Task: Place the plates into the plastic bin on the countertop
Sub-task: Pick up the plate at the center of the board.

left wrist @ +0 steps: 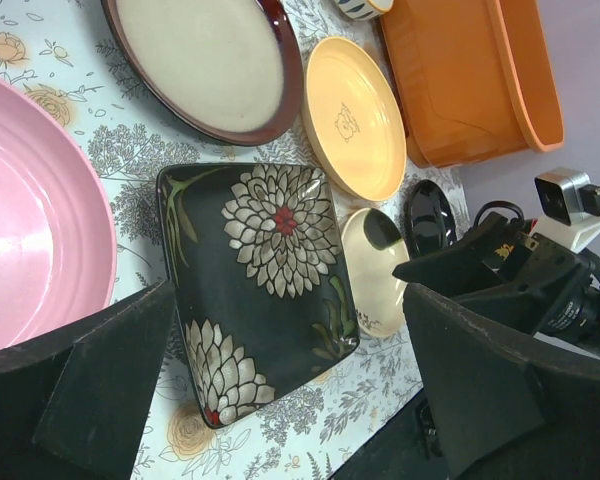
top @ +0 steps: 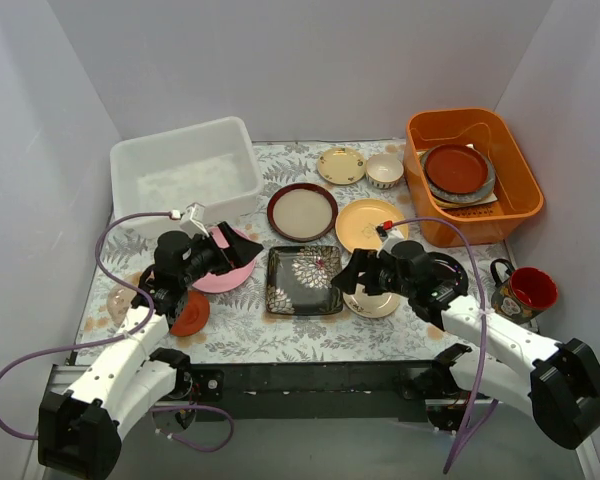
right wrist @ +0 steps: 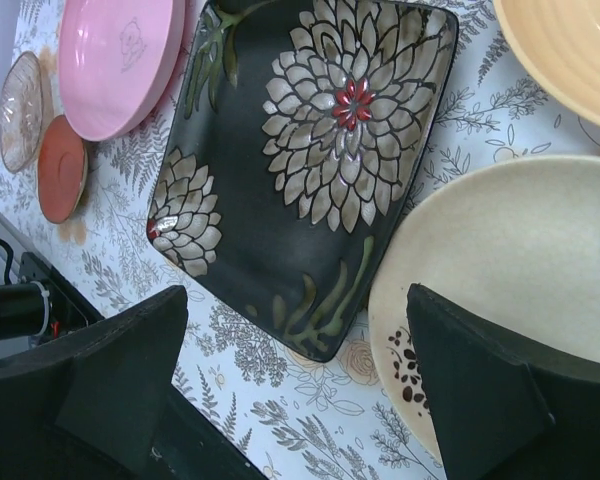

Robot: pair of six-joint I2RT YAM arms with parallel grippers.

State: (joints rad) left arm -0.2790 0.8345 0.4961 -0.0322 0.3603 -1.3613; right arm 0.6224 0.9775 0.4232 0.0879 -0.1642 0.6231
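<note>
The translucent white bin point(top: 185, 170) stands at the back left of the fern-print countertop point(top: 250, 335). My left gripper point(top: 242, 247) hovers open and empty over the pink plate point(top: 220, 275); its wrist view point(left wrist: 290, 400) looks onto the black square floral plate point(left wrist: 260, 290). My right gripper point(top: 352, 272) is open and empty, between that black plate point(top: 302, 280) and a cream plate point(top: 375, 303); in its wrist view point(right wrist: 295, 390) both show. Also out: a dark-rimmed cream plate point(top: 302, 211), a yellow plate point(top: 370, 225), a small cream plate point(top: 341, 165) and a red-orange saucer point(top: 190, 313).
An orange tub point(top: 495, 135) at the back right holds a red-brown plate point(top: 456, 168) on a grey one. A small patterned bowl point(top: 384, 170) sits beside it. A red-lined mug point(top: 525, 290) stands at the right edge. A clear glass saucer point(top: 120, 300) lies at the left.
</note>
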